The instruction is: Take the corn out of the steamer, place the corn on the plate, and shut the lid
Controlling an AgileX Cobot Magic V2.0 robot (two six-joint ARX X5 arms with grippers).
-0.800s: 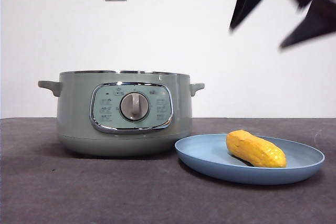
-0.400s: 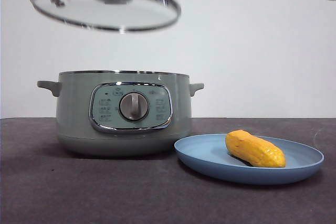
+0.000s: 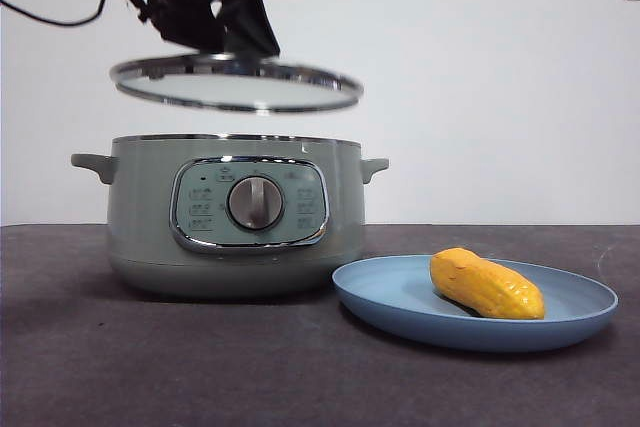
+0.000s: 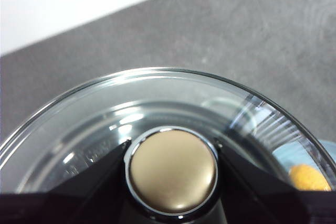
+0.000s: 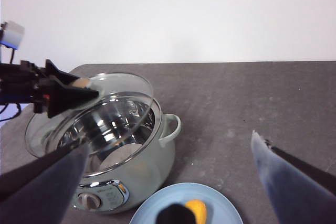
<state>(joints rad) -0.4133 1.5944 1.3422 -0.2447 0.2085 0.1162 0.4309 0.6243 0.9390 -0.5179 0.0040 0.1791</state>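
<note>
The clear glass lid hangs level a little above the open sage-green steamer, slightly left of centred on it. My left gripper is shut on the lid's knob from above, one black jaw on each side. The yellow-orange corn lies on the light-blue plate to the right of the steamer. My right gripper is open and holds nothing, high above the plate and out of the front view. In its wrist view I see the steamer, the lid and the corn.
A dark grey mat covers the table under the pot and the plate. The white wall stands close behind. A black cable trails from the left arm at the top left.
The lid has come down and to the right, from tilted high at the left to level just over the steamer. The right arm left the front view a second ago.
</note>
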